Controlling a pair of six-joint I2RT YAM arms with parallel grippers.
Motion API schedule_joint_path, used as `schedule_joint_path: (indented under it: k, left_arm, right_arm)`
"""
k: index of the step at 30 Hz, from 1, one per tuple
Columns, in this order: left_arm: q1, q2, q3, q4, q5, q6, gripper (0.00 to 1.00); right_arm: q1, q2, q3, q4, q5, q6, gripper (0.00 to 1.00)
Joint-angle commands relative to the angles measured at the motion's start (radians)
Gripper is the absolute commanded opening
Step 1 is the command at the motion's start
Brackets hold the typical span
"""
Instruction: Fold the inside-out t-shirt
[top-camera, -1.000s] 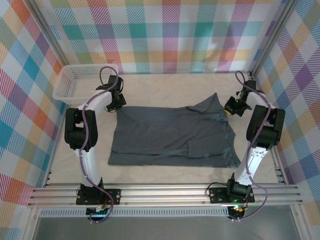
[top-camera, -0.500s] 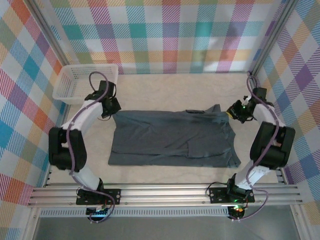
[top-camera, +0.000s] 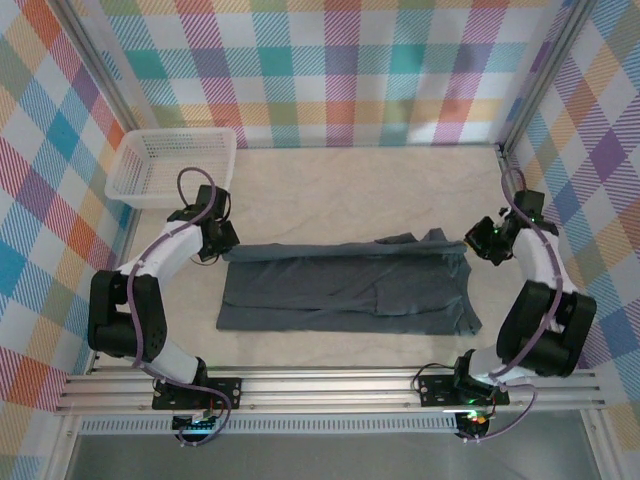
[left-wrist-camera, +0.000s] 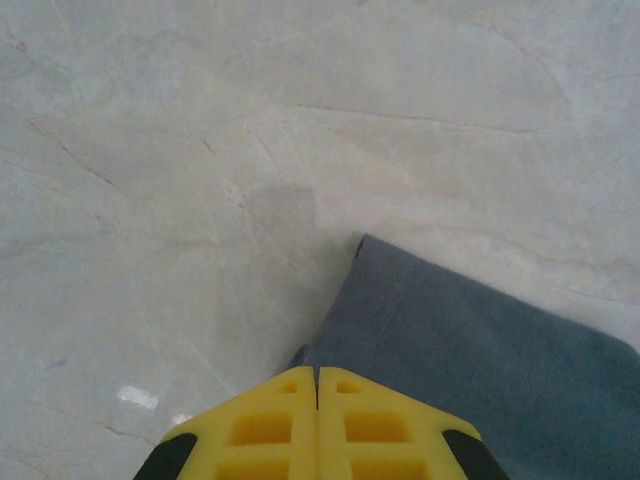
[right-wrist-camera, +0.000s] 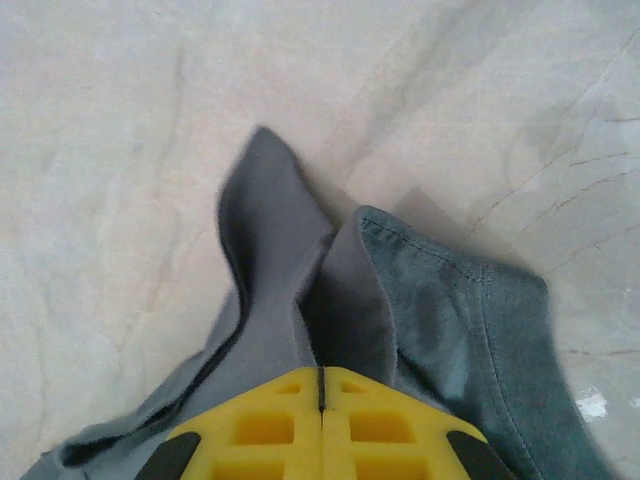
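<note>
Across the worktop (top-camera: 350, 190) lies the inside-out t-shirt (top-camera: 345, 295), with left jaws and right jaws each clenched on a far corner. Best draw both corners nearward evenly, cloth taut, landing partway down the shirt.

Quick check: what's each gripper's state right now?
Left gripper: closed, gripping a corner of the t-shirt.
Right gripper: closed, gripping the t-shirt's bunched edge.

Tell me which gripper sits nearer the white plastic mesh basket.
Left: the left gripper is just near-side of the basket; the right gripper is far off to its right.
</note>
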Motion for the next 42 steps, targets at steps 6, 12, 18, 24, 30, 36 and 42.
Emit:
schedule_joint_path:
  k: [6,12,18,24,30,36,42]
  left_arm:
    - [0.008,0.006,-0.115,0.053,0.037,-0.005,0.00]
    - [-0.005,-0.041,-0.148,0.072,0.063,-0.009,0.35]
    - [-0.065,-0.144,-0.117,0.029,0.055,-0.018,0.40]
    - [-0.213,-0.200,-0.117,0.056,0.052,-0.038,0.40]
    - [-0.297,-0.171,-0.119,0.073,0.027,-0.042,0.41]
    - [-0.319,-0.156,-0.120,0.075,0.004,-0.042,0.41]
    - [-0.321,-0.144,-0.124,0.071,-0.010,-0.033,0.41]
  right_arm:
    - [-0.024,-0.009,-0.215,0.005,0.074,0.075,0.06]
    - [-0.024,-0.066,-0.163,-0.087,0.067,0.052,0.39]
    - [0.112,-0.173,-0.141,-0.053,0.089,0.112,0.45]
    - [0.309,0.002,-0.069,-0.024,0.149,0.153,0.49]
    - [0.353,0.240,0.051,-0.003,0.049,0.173,0.53]
    - [0.373,0.322,0.107,0.011,0.035,0.208,0.46]
    - [0.375,0.341,0.117,0.006,0.022,0.211,0.06]
